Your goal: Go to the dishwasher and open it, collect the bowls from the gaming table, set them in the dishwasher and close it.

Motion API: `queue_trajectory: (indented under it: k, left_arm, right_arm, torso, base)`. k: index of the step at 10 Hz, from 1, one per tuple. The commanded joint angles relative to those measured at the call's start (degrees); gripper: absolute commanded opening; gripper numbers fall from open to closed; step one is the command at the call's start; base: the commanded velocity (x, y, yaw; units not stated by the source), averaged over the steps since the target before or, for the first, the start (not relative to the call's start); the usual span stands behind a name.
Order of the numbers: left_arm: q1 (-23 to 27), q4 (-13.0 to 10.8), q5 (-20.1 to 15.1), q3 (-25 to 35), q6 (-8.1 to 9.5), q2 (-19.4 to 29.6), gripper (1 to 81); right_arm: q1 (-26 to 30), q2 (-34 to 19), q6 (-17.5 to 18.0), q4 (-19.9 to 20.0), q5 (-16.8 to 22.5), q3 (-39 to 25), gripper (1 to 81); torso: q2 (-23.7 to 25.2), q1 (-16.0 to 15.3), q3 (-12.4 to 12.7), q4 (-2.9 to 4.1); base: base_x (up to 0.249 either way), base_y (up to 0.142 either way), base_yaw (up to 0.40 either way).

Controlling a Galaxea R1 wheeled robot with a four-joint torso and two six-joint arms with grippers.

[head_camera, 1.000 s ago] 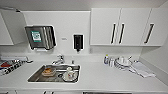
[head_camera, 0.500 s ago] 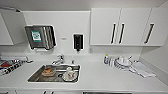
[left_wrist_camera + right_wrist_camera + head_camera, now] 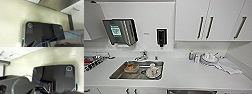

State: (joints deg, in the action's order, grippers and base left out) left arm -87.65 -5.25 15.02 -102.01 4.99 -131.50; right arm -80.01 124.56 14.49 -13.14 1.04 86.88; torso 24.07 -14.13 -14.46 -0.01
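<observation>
Plainly, the task is at its very start: the head view looks down on a white kitchen counter (image 3: pixel 189 75) with a steel sink (image 3: pixel 137 70) set into it, and at the lower edge of that view, under the counter's front lip to the right of the sink, a dark steel-looking strip (image 3: pixel 191 91) shows, which is probably the top of the dishwasher, though too little of it is visible to be sure. It appears closed, so opening it is not yet done, and collecting the bowls, loading them and closing the door all remain. The sink holds a brownish dish (image 3: pixel 131 67) and a white cup on a plate (image 3: pixel 152 71); these are not the bright bowls of the task. Farther right on the counter stand a small bottle (image 3: pixel 191 55), a stack of white dishes (image 3: pixel 209 58) and a folded cloth (image 3: pixel 229 66). On the wall hang a steel paper-towel dispenser (image 3: pixel 121 31) and a dark soap dispenser (image 3: pixel 161 37), with white wall cabinets (image 3: pixel 209 20) to the right. As for the arms, both wrist views look down past the dark robot base to the pale floor and cabinet fronts, which suggests the arms are tucked low and close to the body, reaching for nothing. Whether either claw is apart or together cannot be told from these views.
</observation>
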Motion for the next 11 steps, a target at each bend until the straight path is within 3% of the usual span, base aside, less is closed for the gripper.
queue_trajectory:
  k: [1, 5, 7, 9, 10, 11]
  left_arm:
    - [0.85, -0.37, 2.98, 12.25, 0.2, 13.08, 81.1]
    - [0.85, -0.45, 8.25, 22.08, 0.2, 22.12, 81.1]
    - [0.85, -0.46, 10.03, 26.93, 0.11, 26.18, 81.1]
    - [1.29, -4.68, 10.82, 30.73, 0.11, 29.62, 81.1]
    - [1.29, -6.86, 12.47, 32.98, 0.2, 31.79, 81.1]
    - [1.29, -7.75, 12.75, 35.56, 0.2, 34.63, 81.1]
  right_arm:
    - [7.26, -8.42, 3.61, 0.57, 1.95, -8.05, 81.1]
    - [7.62, -10.09, 6.07, 0.57, 1.95, -8.06, 81.1]
    - [7.62, -11.85, 7.9, 0.57, 1.18, -8.31, 81.1]
    - [8.05, -13.34, 8.18, 0.57, -0.07, -9.8, 81.1]
    - [8.59, -14.14, 8.18, 0.57, 0.02, -10.96, 81.1]
    - [8.76, -15.28, 8.18, 0.49, -0.07, -12.1, 81.1]
  torso:
    - [5.67, -3.65, 0.02, 0.0]
    - [13.36, -8.45, -0.68, 0.0]
    - [17.29, -10.91, -5.25, 0.0]
    - [20.72, -13.07, -8.06, 0.0]
    - [22.56, -14.22, -4.43, 0.0]
    - [24.29, -15.34, -6.06, 0.0]
  base:
    - [0.0, 0.0, 0.0]
    - [0.0, 0.0, 0.0]
    - [0.0, 0.0, 0.0]
    - [0.0, 0.0, 0.0]
    - [0.0, 0.0, 0.0]
    - [0.0, 0.0, 0.0]
